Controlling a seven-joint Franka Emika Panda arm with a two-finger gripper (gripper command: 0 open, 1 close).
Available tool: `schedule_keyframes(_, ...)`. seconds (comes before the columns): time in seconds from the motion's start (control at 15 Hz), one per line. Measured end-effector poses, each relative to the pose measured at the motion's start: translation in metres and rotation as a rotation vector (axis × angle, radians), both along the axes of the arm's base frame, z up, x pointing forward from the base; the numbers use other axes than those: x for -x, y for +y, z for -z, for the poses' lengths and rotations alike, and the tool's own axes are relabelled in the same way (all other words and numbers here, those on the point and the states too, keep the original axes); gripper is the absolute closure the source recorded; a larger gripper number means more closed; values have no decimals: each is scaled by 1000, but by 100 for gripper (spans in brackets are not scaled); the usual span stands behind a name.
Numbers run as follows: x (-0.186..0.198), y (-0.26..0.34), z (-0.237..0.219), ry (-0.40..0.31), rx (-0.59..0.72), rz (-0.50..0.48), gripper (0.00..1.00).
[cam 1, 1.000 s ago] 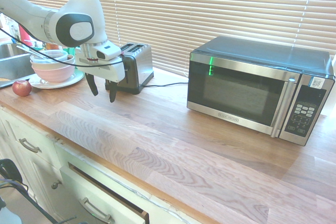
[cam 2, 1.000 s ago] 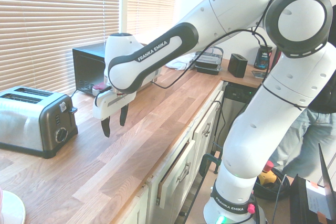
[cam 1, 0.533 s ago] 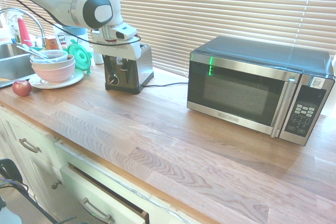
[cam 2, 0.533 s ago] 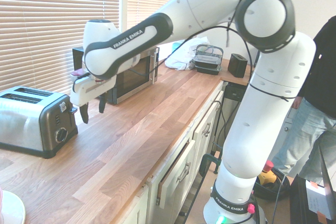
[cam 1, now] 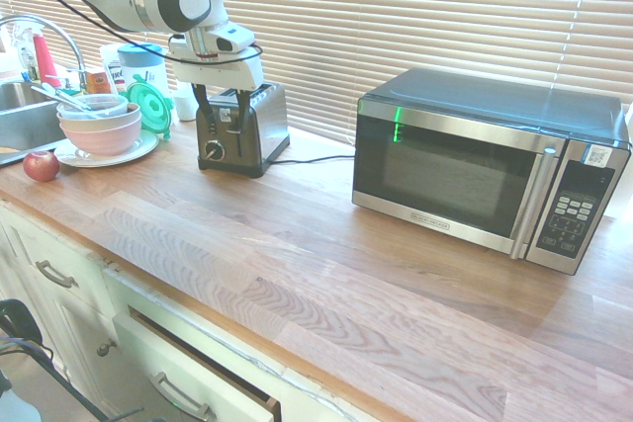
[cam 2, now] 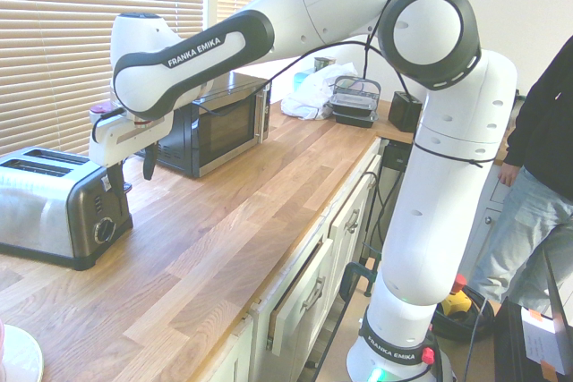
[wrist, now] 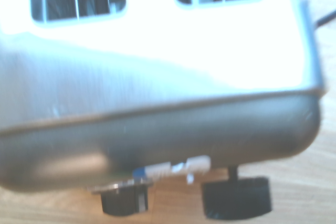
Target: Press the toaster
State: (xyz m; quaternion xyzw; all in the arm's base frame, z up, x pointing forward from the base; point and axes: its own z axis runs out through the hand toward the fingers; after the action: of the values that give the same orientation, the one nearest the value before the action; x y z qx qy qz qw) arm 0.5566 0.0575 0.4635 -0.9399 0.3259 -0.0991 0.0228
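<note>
A long wooden butcher-block counter [cam 1: 326,264] runs beneath a window with closed blinds, over white cabinet fronts. On it, near the window side, stands the toaster [cam 1: 243,128], a small two-slot steel box with black base, its knob end facing the room. Well apart from the toaster sits a steel-and-black microwave [cam 1: 490,167], its door shut. Toward the sink end rests a white plate [cam 1: 107,151] bearing stacked bowls, with a red apple [cam 1: 41,166] lying just beside the plate on the bare wood. A blue-lidded container [cam 1: 150,104] stands behind the plate.
</note>
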Motion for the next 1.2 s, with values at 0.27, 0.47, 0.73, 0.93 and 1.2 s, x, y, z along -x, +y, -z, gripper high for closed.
schedule_keyframes(0.27,-6,1,-6,-4,0,0,100)
schedule_keyframes(0.47,-10,1,-3,0,-1,0,100)
schedule_keyframes(0.73,-11,1,-3,-1,-1,1,100)
schedule_keyframes(0.93,-11,0,-3,-1,-1,2,100)
schedule_keyframes(1.2,-12,-1,-2,2,-1,4,100)
